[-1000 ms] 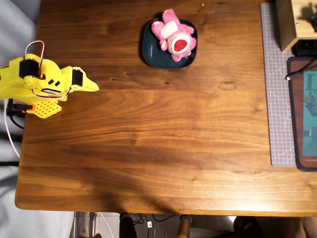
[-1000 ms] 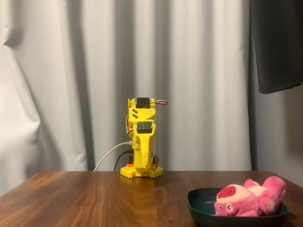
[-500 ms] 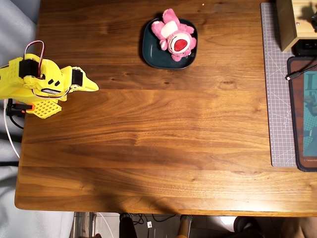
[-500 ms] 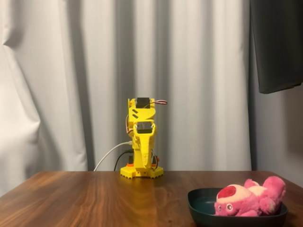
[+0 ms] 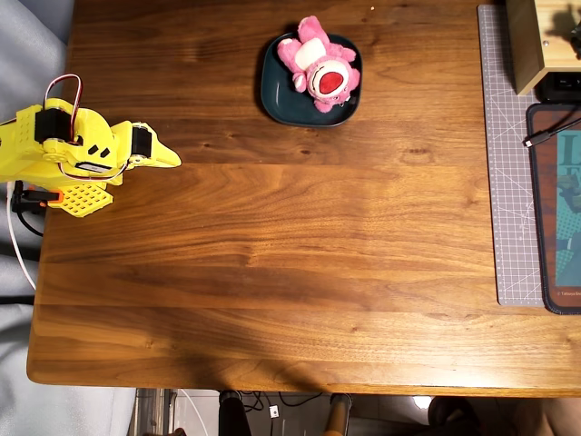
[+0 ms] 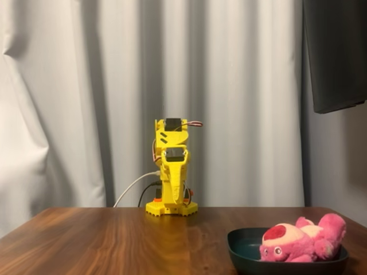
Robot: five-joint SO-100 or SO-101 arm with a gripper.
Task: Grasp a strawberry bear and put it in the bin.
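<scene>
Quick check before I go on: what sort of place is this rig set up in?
Probably a home desk or hobby corner, not a lab. A wooden table stands against grey curtains, a cutting mat lies at its right edge in the overhead view, and a plush strawberry bear lies in the teal bin.

A yellow arm (image 5: 68, 154) is seen folded at the left edge of a wooden table (image 5: 272, 263), its gripper (image 5: 172, 162) drawn to a closed point aimed toward the middle of the table, with nothing held. Well apart from the gripper, up and to the right of its tip, a dark teal dish (image 5: 277, 95) is set on the wood. A pink plush bear (image 5: 318, 64) is laid in the dish, red nose up, one limb overhanging the far rim. Far across the table from the gripper, a grey cutting mat (image 5: 508, 182) is spread along the right edge, with a wooden box (image 5: 531, 45) at its top and a dark tablet (image 5: 556, 209) below it.
</scene>
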